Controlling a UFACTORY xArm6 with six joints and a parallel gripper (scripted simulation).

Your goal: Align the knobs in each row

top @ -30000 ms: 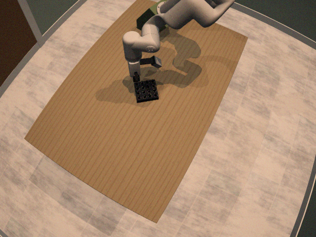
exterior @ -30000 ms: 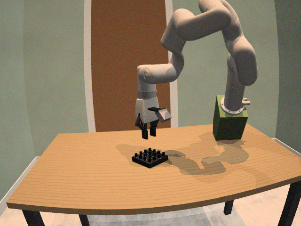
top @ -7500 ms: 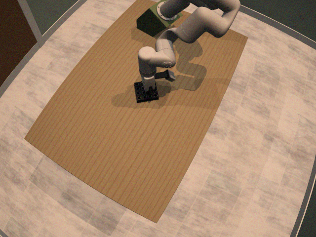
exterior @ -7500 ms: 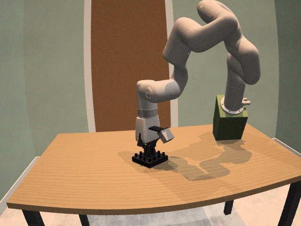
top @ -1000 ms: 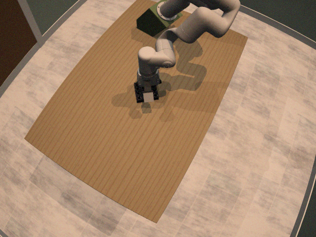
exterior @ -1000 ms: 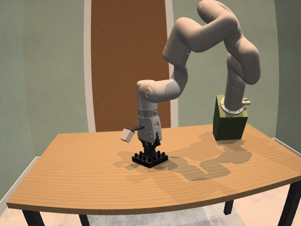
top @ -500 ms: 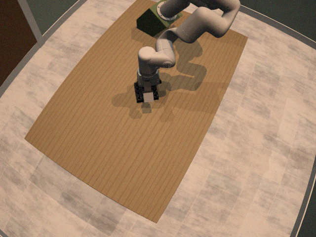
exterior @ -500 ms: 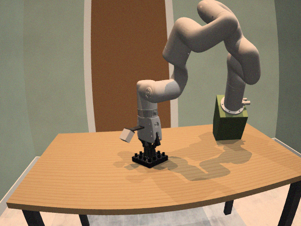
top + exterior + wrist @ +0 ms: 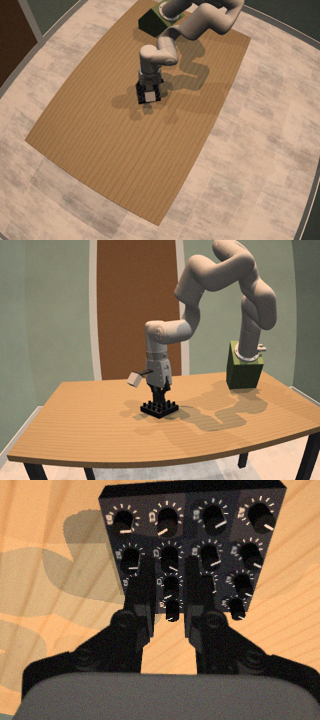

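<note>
The black knob box point(image 9: 161, 407) stands on its feet on the wooden table; it also shows in the overhead view point(image 9: 148, 94), mostly hidden under my wrist. In the wrist view the knob box point(image 9: 195, 550) shows its knobs with white lines and rings of marks. My gripper point(image 9: 169, 573) points straight down over the box, its fingers either side of one knob point(image 9: 171, 609) in the second line from the far edge, second from the left. A small gap shows on each side of that knob, so the fingers are open and not pressing it. The fingers partly hide the knobs beside them.
The arm's green base block point(image 9: 244, 366) stands at the far right of the table and also shows in the overhead view point(image 9: 152, 21). The wrist camera's pale box point(image 9: 134, 379) sticks out to the left above the knob box.
</note>
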